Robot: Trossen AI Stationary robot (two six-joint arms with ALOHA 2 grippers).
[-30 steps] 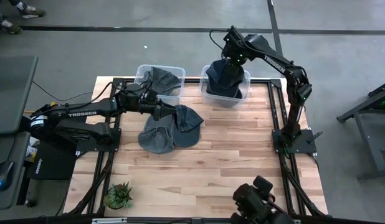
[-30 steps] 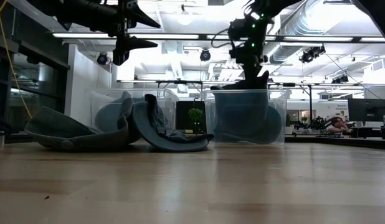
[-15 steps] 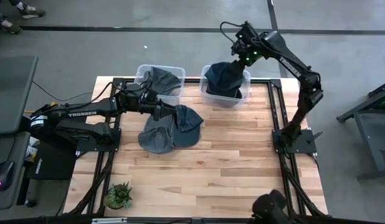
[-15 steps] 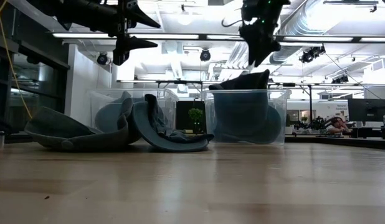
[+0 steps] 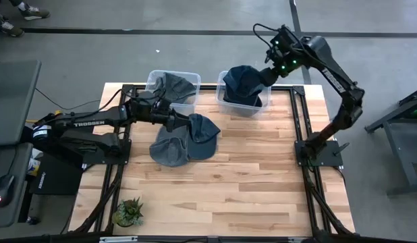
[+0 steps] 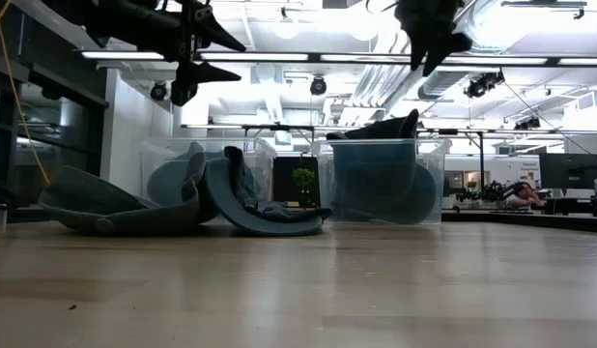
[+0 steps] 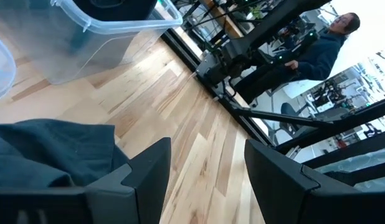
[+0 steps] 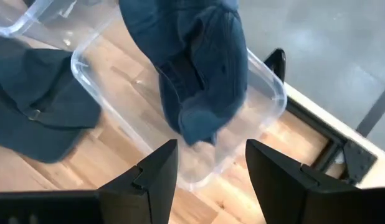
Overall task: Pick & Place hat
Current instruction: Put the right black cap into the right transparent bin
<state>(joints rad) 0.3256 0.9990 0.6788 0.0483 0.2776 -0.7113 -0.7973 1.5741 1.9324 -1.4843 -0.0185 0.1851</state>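
The right gripper (image 5: 268,73) has let go of the hat (image 5: 243,82) and lifted away toward 2 o'clock, fingers apart and empty. The hat now sits in the bin (image 5: 223,101) at 12 o'clock, so that one is done. The left gripper (image 5: 173,121) hangs open and empty over the hats on the table (image 5: 185,138).

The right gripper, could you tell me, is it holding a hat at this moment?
No, the right gripper is open and empty above the right bin, where a dark hat already lies.

left bin (image 5: 156,82): hat inside | right bin (image 5: 264,105): hats (image 5: 242,82) piled in | table (image 5: 249,175): seemingly two hats (image 5: 185,138) before left bin
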